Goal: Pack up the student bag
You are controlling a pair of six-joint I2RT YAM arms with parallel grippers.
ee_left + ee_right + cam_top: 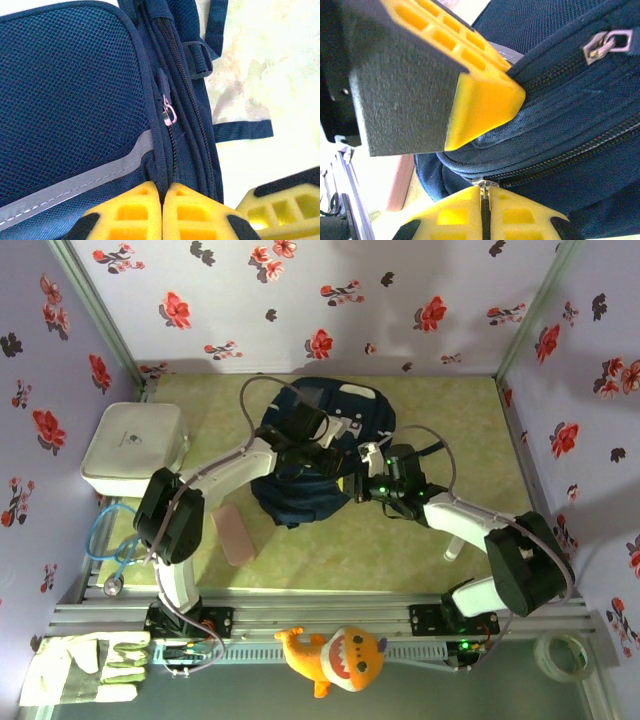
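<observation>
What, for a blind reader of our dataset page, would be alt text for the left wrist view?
The left tool, yellow-fingered, is pinched shut on a seam of the navy student bag, just below a silver zipper pull. A grey stripe crosses the mesh panel at left; a dark strap lies on the pale table at right.

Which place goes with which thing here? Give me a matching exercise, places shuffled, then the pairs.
Things:
1 student bag
2 white box
3 orange shark toy
4 work glove

Places:
A near left corner
B beside the left wall
C middle of the table
D near edge, centre

Pairs: 1-C; 2-B; 3-D; 4-A
</observation>
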